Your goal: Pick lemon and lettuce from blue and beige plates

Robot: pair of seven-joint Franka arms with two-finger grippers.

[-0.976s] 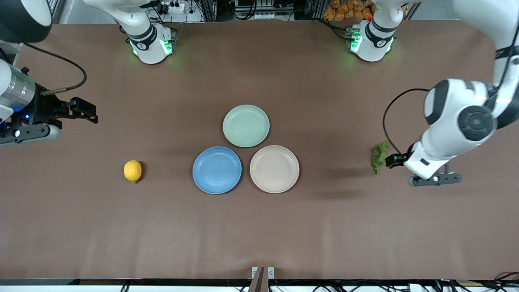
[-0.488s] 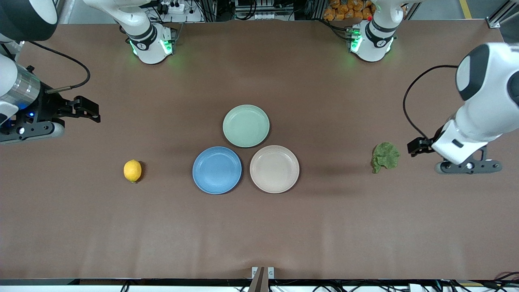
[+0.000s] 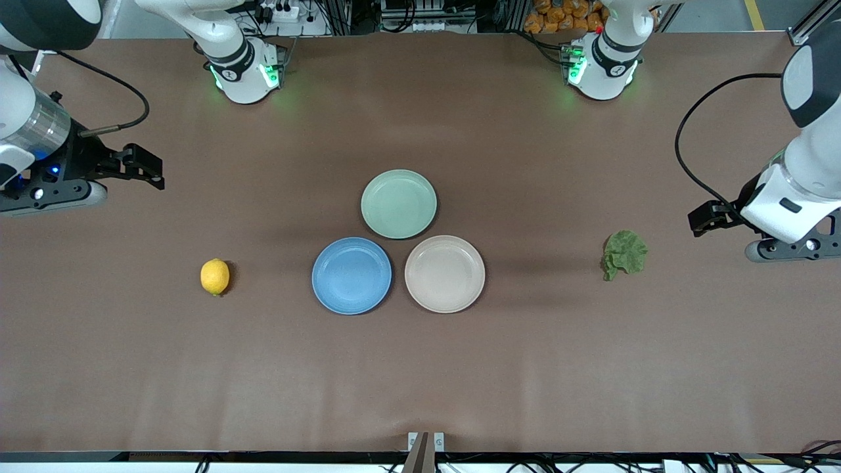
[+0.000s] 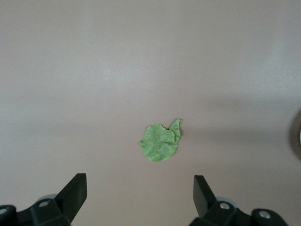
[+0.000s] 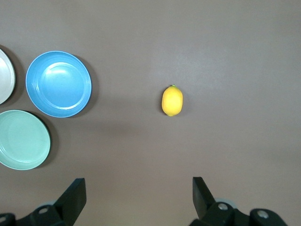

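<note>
The lemon lies on the bare table toward the right arm's end, beside the empty blue plate; it also shows in the right wrist view. The lettuce lies on the table toward the left arm's end, apart from the empty beige plate; it shows in the left wrist view. My left gripper is open and empty, up over the table at that end. My right gripper is open and empty, up over the table at the other end.
A pale mint-green plate sits empty, farther from the front camera than the blue and beige plates and close to both. The two arm bases stand along the table's edge farthest from the front camera.
The left gripper has drawn away from the lettuce toward its end of the table, leaving the leaf uncovered. The right gripper has drifted slightly away from the front camera.
</note>
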